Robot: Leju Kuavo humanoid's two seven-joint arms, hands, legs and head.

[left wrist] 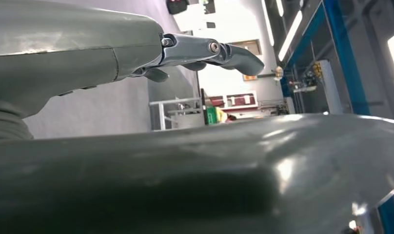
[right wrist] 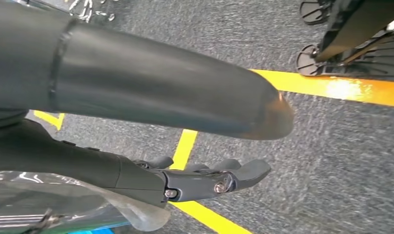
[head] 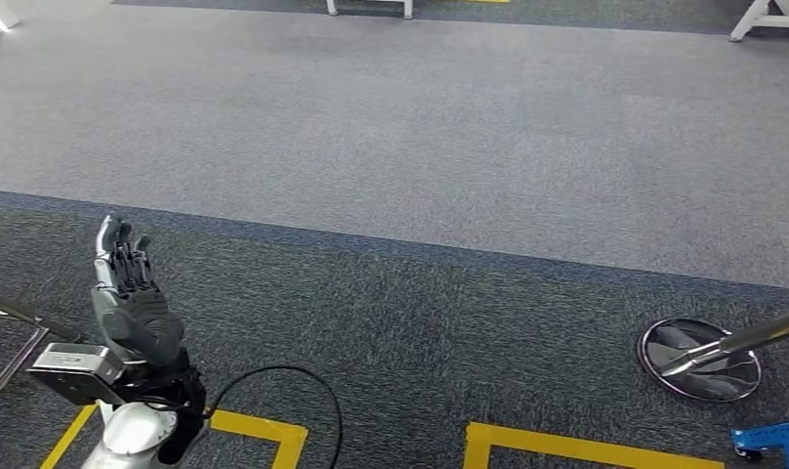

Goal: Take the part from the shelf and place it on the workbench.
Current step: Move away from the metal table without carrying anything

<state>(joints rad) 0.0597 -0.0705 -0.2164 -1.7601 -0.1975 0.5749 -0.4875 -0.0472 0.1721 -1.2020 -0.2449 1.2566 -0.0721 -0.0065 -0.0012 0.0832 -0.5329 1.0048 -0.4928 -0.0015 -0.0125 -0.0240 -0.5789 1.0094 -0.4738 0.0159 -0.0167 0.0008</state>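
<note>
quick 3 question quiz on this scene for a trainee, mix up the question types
1. True or false: the left hand is holding a part.
2. What colour are the tape lines on the carpet? A) yellow B) red C) white
3. Fill in: in the head view, the shiny round disc lies on the floor at the robot's ____ side.

Key
1. False. The left hand is raised with its fingers apart and nothing in it.
2. A. The tape lines are yellow.
3. Right. The shiny round disc lies on the dark carpet near the right edge, with a metal rod over it.
</note>
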